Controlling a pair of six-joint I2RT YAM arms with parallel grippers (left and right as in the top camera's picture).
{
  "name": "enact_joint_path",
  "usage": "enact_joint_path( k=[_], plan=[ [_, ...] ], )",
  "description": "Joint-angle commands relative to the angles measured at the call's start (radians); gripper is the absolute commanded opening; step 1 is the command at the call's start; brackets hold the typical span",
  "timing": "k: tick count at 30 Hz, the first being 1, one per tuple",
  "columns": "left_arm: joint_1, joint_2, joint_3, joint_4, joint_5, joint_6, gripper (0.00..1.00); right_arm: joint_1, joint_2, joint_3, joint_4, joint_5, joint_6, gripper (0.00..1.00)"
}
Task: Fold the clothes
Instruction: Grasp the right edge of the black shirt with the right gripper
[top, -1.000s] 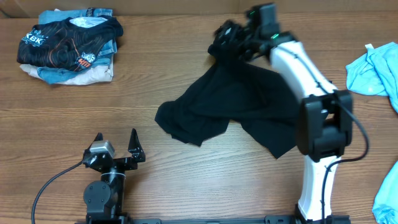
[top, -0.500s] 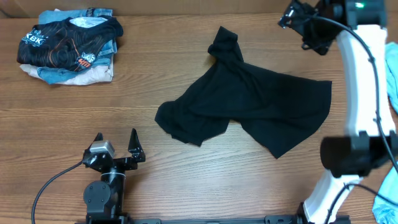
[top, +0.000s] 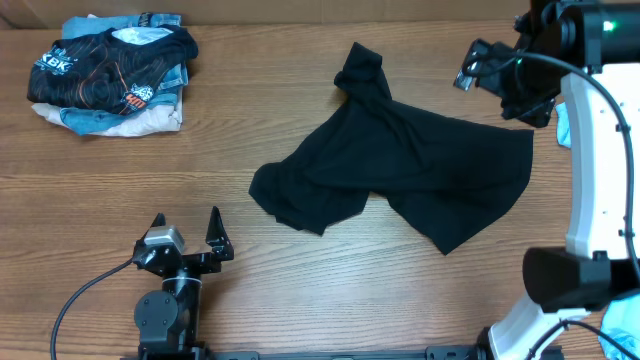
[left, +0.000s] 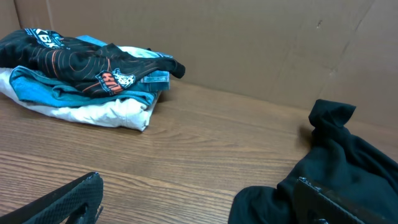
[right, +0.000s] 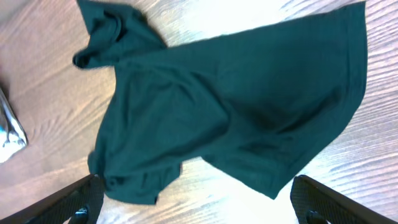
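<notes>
The plain black T-shirt (top: 400, 165) lies crumpled and partly spread in the middle of the wooden table. It also shows in the right wrist view (right: 217, 106) and at the right of the left wrist view (left: 336, 168). My right gripper (top: 495, 85) hovers high above the shirt's far right edge, open and empty; its fingers (right: 196, 199) frame the shirt from above. My left gripper (top: 187, 228) rests open and empty near the front left, left of the shirt; its fingers show in the left wrist view (left: 199, 196).
A stack of folded clothes (top: 110, 75), topped by a black shirt with orange-and-white print, sits at the back left, also in the left wrist view (left: 87, 68). Light blue garments (top: 600, 110) lie at the right edge. A cardboard wall (left: 249, 37) stands behind the table.
My right gripper let go of the shirt's far corner and rose away to the right. The shirt has not moved. The left arm has not moved.
</notes>
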Motion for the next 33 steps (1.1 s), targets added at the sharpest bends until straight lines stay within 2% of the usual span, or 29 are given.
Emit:
enact_joint_path(
  k=[1, 4, 8, 18, 22, 27, 33],
  plan=[
    [0.008, -0.01, -0.004, 0.003, -0.01, 0.012, 1.0, 0.043, -0.117, -0.107, 0.0, 0.015, -0.026, 1.0],
    [0.008, -0.01, -0.004, 0.003, -0.01, 0.012, 1.0, 0.048, -0.2, -0.245, 0.0, 0.105, -0.006, 1.0],
    [0.008, -0.01, -0.004, 0.003, -0.01, 0.012, 1.0, 0.036, -0.296, -0.444, 0.008, 0.214, 0.108, 1.0],
    [0.008, -0.01, -0.004, 0.003, -0.01, 0.012, 1.0, 0.03, -0.323, -0.868, 0.235, 0.138, 0.109, 1.0],
    [0.008, -0.01, -0.004, 0.003, -0.01, 0.012, 1.0, 0.004, -0.323, -0.996, 0.333, 0.128, 0.166, 1.0],
    [0.008, -0.01, -0.004, 0.003, -0.01, 0.012, 1.0, -0.027, -0.323, -1.101, 0.494, 0.129, 0.154, 1.0],
    [0.008, -0.01, -0.004, 0.003, -0.01, 0.012, 1.0, -0.027, -0.323, -1.217, 0.711, 0.129, 0.025, 1.0]
  ],
)
